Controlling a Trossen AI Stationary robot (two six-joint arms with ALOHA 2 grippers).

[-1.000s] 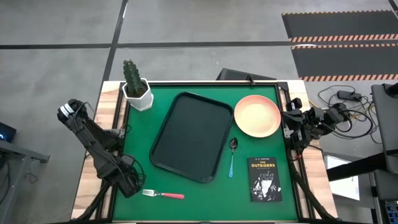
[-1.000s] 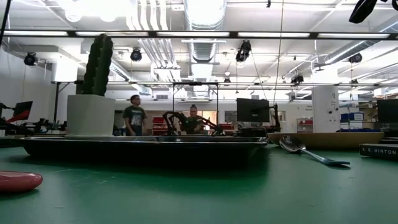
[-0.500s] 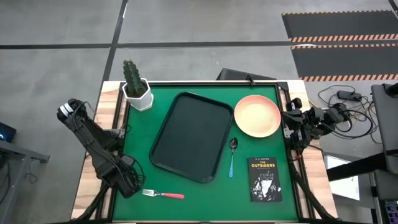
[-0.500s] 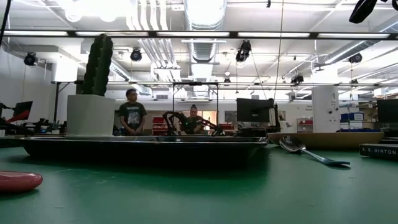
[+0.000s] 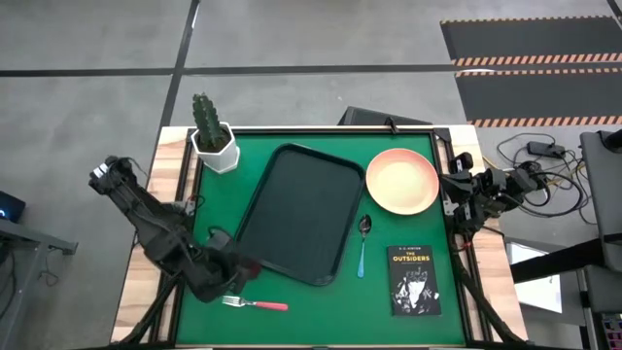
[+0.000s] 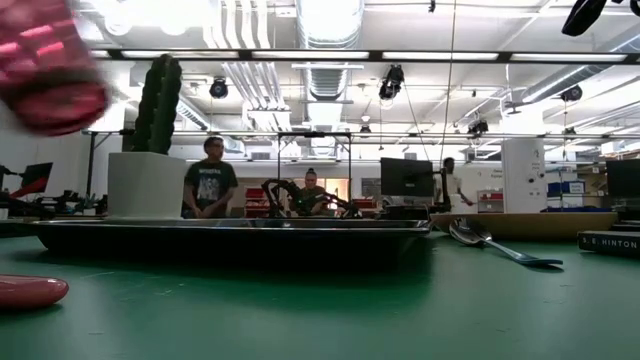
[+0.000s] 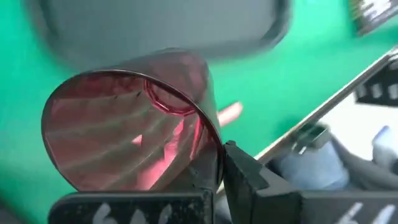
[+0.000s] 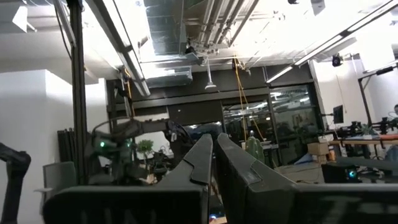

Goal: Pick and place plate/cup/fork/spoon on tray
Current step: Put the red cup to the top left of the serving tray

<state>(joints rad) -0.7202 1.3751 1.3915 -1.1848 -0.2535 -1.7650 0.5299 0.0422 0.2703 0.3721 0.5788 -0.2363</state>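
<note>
Left gripper (image 5: 236,269) is over the table (image 5: 292,321) just off the tray's near-left corner, pinching the cup (image 7: 134,127); in the left wrist view the dark red cup sits tipped on its side in the gripper with its open mouth facing the camera. The low view shows the cup (image 6: 50,70) as a red blur up in the air, well off the table.

Fork (image 5: 255,303) lies flat on the table right below the left gripper, tines toward the left arm, apart from it. Tray (image 5: 255,248) sits just beside the gripper on its far-right side, nothing on it.

Spoon (image 5: 362,243) lies past the tray's right edge, well apart from the left gripper, bowl end pointing away. Plate (image 5: 401,181) is just beyond the spoon's bowl, near the right gripper (image 5: 457,197). That gripper waits at the right table edge beside the plate, fingers pressed together, holding nothing.

Book (image 5: 413,279) lies near the spoon's handle. Cactus pot (image 5: 214,143) stands at the far-left corner. People (image 6: 208,180) stand in the room behind.
</note>
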